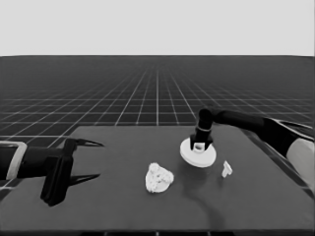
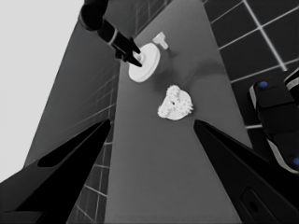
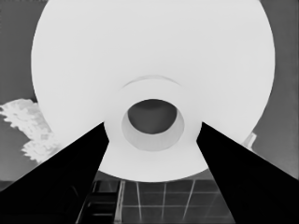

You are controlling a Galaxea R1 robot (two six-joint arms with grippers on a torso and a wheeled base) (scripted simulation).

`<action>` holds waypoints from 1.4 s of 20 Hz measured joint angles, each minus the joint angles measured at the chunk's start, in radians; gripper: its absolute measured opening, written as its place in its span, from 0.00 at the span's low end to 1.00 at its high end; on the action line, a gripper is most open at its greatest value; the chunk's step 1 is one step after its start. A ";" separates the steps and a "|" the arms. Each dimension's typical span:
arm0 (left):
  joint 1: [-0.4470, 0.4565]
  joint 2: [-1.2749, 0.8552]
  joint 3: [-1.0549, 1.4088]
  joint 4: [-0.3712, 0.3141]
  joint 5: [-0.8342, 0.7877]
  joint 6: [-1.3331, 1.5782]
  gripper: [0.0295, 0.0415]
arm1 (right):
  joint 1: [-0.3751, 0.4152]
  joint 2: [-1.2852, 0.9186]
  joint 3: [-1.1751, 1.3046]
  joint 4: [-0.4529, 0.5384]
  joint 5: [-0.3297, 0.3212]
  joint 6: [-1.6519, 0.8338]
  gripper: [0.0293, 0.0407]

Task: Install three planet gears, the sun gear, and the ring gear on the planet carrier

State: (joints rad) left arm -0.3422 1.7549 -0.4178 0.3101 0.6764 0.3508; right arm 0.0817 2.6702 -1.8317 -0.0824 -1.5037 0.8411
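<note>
Right of frame centre, the right gripper [image 1: 199, 145] pinches the larger round part [image 1: 198, 153] by its raised hub, well apart from the gear cluster [image 1: 158, 178] at lower centre; a tilted carry could misseat it.

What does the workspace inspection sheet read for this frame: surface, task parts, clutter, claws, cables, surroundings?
Surface: dark table, flat.
Job's things: larger round part right of centre, hub between the right claw's fingers. Cluster of gears on the smaller round part near the middle; gear count not clear.
Clutter: thin white piece lying apart, right of the larger part.
Claws: right claw shut on the larger part's hub, reaching from the right. Left claw waits open over the table's left end, holding nothing.
Cables: nothing seen.
Surroundings: grid floor, pale band above the horizon; dark machinery with blue lights past the table's edge.
</note>
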 joint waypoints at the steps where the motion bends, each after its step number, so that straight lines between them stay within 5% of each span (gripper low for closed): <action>1: 0.000 0.000 0.000 0.000 0.000 0.000 0.75 | -0.017 0.036 0.197 -0.037 -0.009 0.293 0.49; 6: 0.000 0.000 0.000 0.000 0.000 0.000 0.75 | -0.053 0.355 0.191 -0.077 -0.036 0.543 0.49; 10: 0.000 0.000 0.000 0.000 0.000 0.000 0.75 | -0.055 0.377 0.172 -0.079 -0.038 0.549 0.49; 14: 0.000 0.000 0.000 0.000 0.000 0.000 0.75 | -0.142 0.390 0.126 -0.163 -0.016 0.522 0.49; 28: 0.000 0.000 0.000 0.000 0.000 0.000 0.75 | -0.157 0.393 0.120 -0.172 -0.011 0.575 0.49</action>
State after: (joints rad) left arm -0.3422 1.7549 -0.4178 0.3101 0.6764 0.3508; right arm -0.0751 3.0633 -1.7121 -0.2546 -1.5150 1.4160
